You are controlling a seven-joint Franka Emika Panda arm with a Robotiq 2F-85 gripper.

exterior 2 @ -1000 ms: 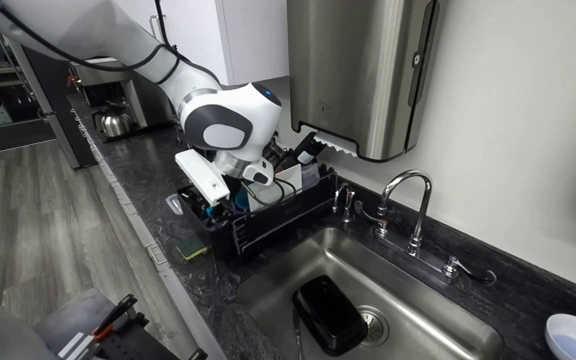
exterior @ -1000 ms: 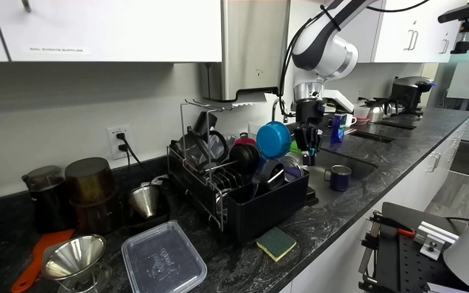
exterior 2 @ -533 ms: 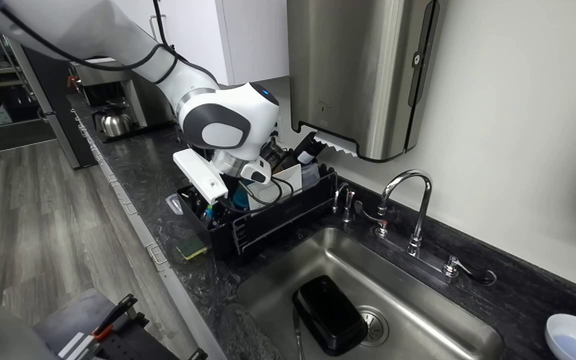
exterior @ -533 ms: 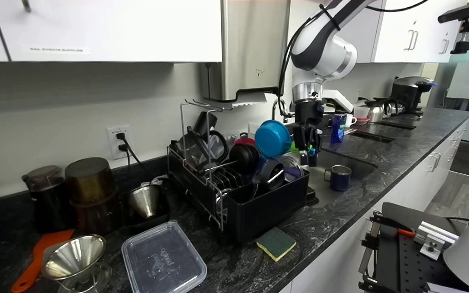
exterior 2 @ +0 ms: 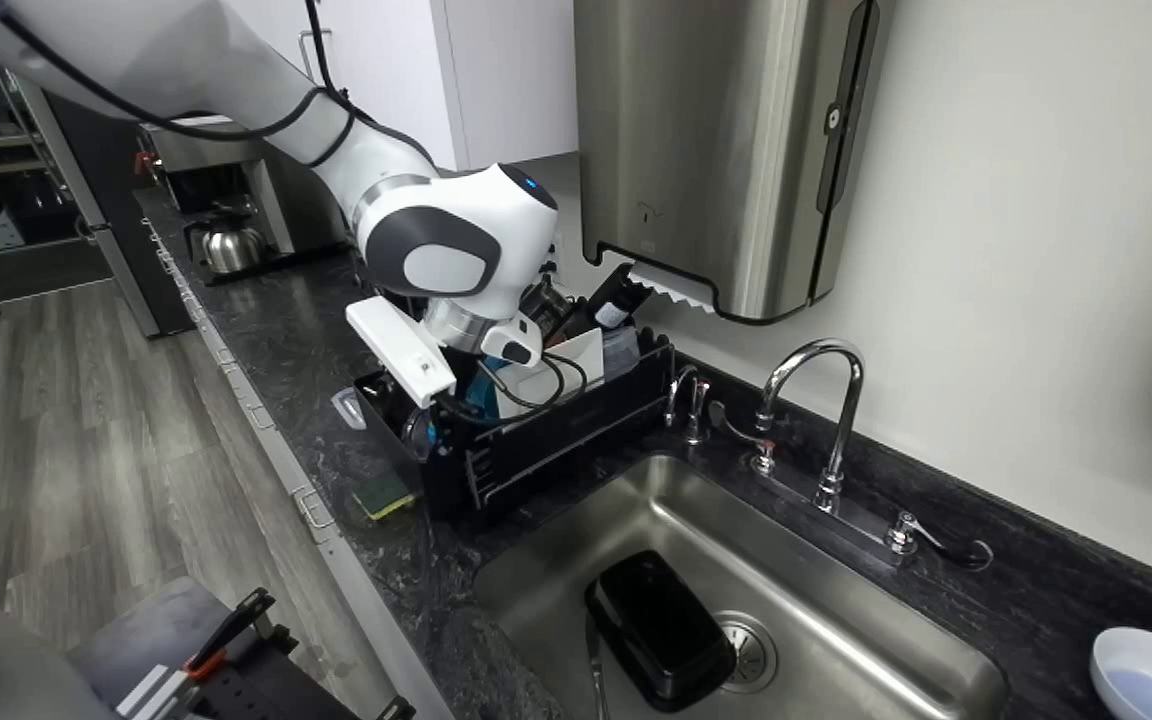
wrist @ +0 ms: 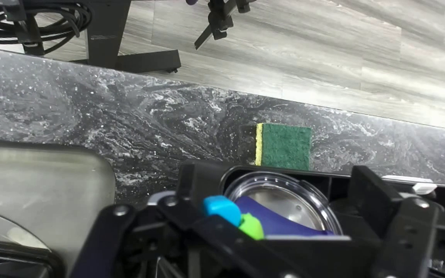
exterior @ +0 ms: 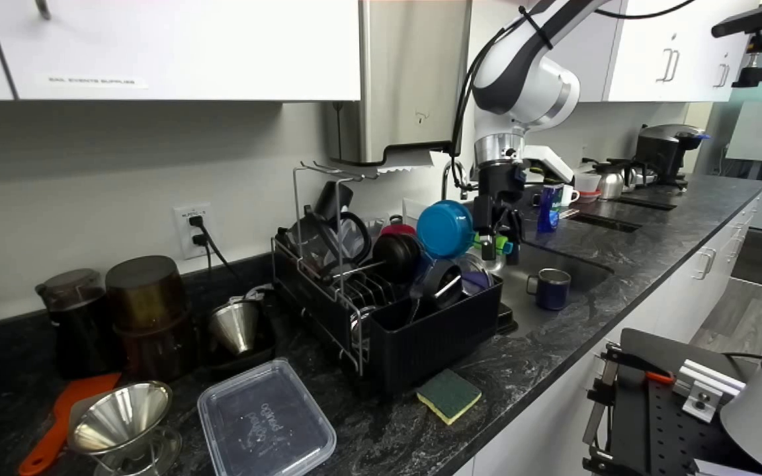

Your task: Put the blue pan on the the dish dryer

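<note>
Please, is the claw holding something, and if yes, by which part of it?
Nothing is held: the claw is open, its jaws apart; the blue pan is outside them.

Upper left, the white arm (exterior 2: 373,157) carries a dark grey joint cover (exterior 2: 436,231) and black cable (exterior 2: 236,137). The black gripper (wrist: 278,185) has silver screws (wrist: 120,210).

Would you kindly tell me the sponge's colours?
The sponge has a green top, yellow side; clearest in the wrist view.

The pan (exterior: 445,228) is bright blue; the dish dryer (exterior: 434,347) is black and grey. The surface (wrist: 191,116) is black, marbled with pale veins. The sponge (exterior: 450,391) shows green and yellow, the floor (exterior 2: 86,450) grey wood grain.
</note>
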